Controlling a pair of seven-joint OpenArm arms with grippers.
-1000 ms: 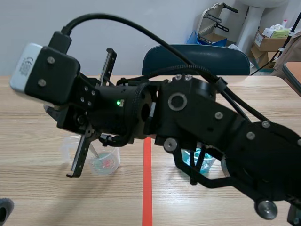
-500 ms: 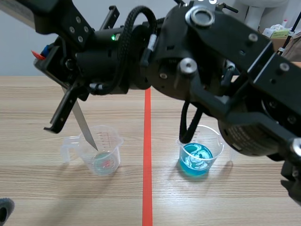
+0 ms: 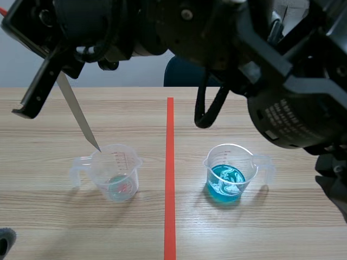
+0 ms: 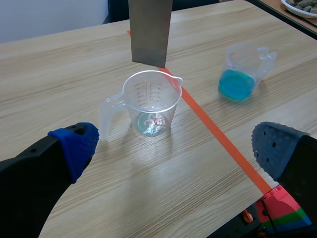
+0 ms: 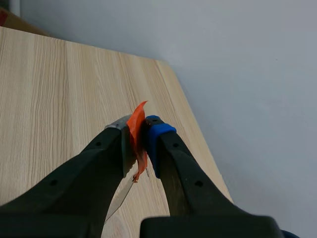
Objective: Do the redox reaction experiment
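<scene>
Raised since a moment ago, the metal strip [image 3: 78,116] has left the clear cup's [image 3: 116,174] bottom; its tip now hangs just over the rim. Nearest, the left jaws stand wide open and empty, short of that cup on the desk [image 4: 59,69]. The right jaws are clamped on the strip's taped top. Farther off, past the red line, sits the cup of blue liquid [image 3: 226,179]. The strip seems mid-transfer; next it likely needs carrying across and lowering into the blue.

Pale wooden table [image 3: 282,238], with an orange-red tape line [image 3: 169,162] running down its middle, away from the robot. Dark blue chair back [image 3: 181,73] just past the far edge. Plain grey wall [image 3: 16,67] behind.
</scene>
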